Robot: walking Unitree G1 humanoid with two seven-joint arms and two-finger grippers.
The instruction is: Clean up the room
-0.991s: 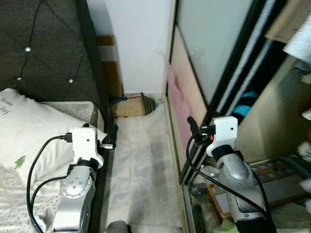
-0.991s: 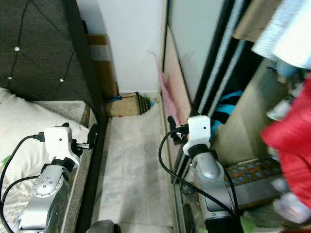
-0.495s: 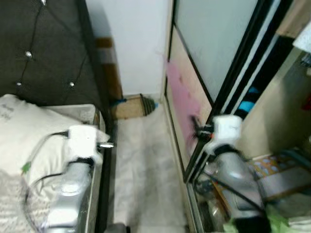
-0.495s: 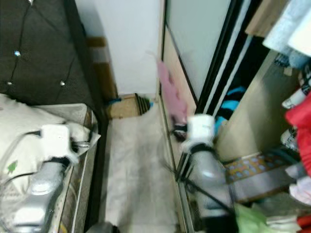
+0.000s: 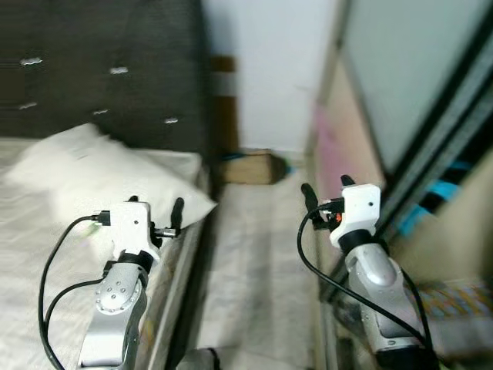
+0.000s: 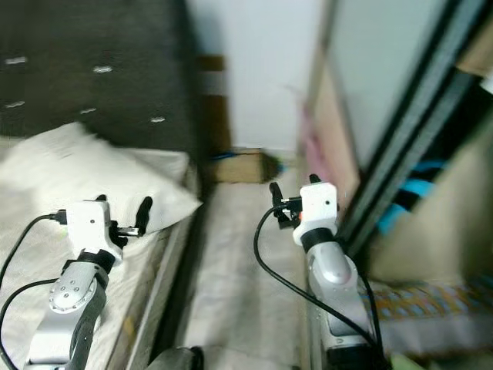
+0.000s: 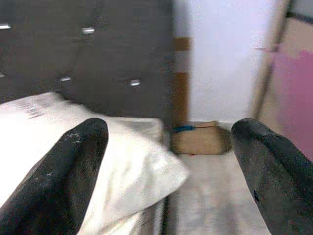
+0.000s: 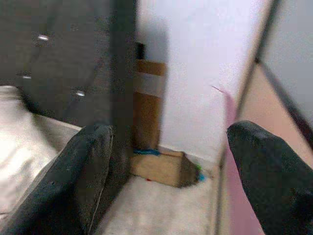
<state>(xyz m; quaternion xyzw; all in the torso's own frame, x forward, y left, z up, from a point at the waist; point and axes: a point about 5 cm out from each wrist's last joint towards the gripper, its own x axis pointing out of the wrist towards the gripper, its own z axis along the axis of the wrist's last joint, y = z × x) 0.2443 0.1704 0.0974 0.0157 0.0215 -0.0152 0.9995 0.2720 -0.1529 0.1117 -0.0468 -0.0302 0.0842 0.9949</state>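
The picture is blurred. A white pillow lies on the bed to my left, under a dark tufted headboard. My left gripper is held over the bed's edge, open and with nothing in it; the left wrist view has the pillow between its fingers. Over the floor aisle my right gripper is open as well, holding nothing. A cardboard box lies on the floor against the far wall, also framed by the right wrist fingers.
A pale floor aisle runs between the bed and a wardrobe with sliding doors on my right. A pink sheet leans on the wardrobe front. Blue cloth shows inside the wardrobe opening.
The whole picture has swung left: more of the bed and pillow shows, and less of the wardrobe's inside. Both arms keep the same pose, grippers still open.
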